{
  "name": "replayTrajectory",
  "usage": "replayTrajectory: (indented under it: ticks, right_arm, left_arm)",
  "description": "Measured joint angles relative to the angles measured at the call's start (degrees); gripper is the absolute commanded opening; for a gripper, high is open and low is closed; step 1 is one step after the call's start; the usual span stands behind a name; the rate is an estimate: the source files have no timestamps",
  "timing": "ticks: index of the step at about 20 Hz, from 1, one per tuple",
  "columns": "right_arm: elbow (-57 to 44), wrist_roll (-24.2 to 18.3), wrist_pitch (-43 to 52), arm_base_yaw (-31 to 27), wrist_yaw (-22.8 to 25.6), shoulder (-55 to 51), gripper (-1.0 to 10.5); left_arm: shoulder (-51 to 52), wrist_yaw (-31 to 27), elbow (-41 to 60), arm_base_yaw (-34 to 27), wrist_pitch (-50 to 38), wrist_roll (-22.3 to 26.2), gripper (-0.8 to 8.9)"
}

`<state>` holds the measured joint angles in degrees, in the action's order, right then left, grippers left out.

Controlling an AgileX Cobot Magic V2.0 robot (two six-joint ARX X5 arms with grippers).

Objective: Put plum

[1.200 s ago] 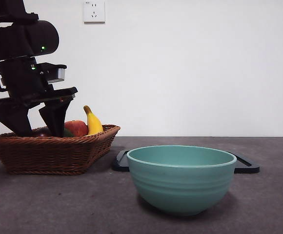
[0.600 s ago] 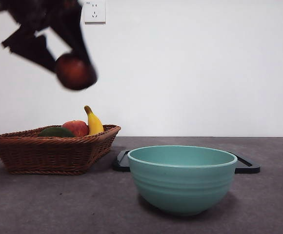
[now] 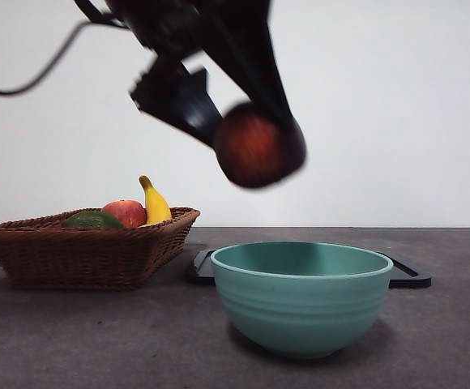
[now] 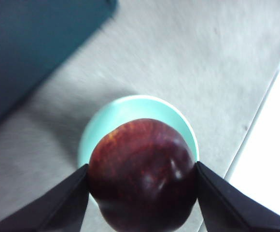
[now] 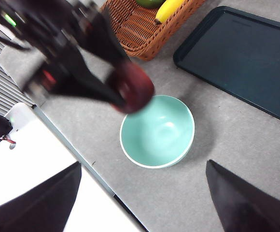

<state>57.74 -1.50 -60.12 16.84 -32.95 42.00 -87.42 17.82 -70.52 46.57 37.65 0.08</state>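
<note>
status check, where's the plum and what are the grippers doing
Left gripper shut on dark maroon plum, airborne above teal bowl. Right gripper open, waiting high. Nothing between plum and bowl.

The plum (image 3: 259,144) is smeared with motion blur in the front view, and so are the left gripper (image 3: 243,138) and its arm, which run off the top edge. From the left wrist, the plum covers most of the teal bowl (image 4: 130,108), and its underside is cut off. The bowl hides the middle of the dark tray (image 3: 409,275) in the front view. The basket (image 5: 140,29) is cropped in the right wrist view.
</note>
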Motion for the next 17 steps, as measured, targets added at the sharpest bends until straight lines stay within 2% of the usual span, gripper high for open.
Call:
replayTrajectory:
  ticks: [7,12,17]
  right_arm:
    - [0.0,0.0,0.0,0.0,0.0,0.0,4.1]
    - [0.0,0.0,0.0,0.0,0.0,0.0,4.1]
    - [0.0,0.0,-0.1,0.0,0.0,0.0,4.1]
  left_arm:
    - [-10.4,-6.4,0.0,5.1,-1.9,2.8,2.44]
    - [-12.9,-11.2,0.0,7.3,-3.0,4.7,2.45]
    - [-14.0,-12.0,0.0,8.0,-3.0,5.6,2.62]
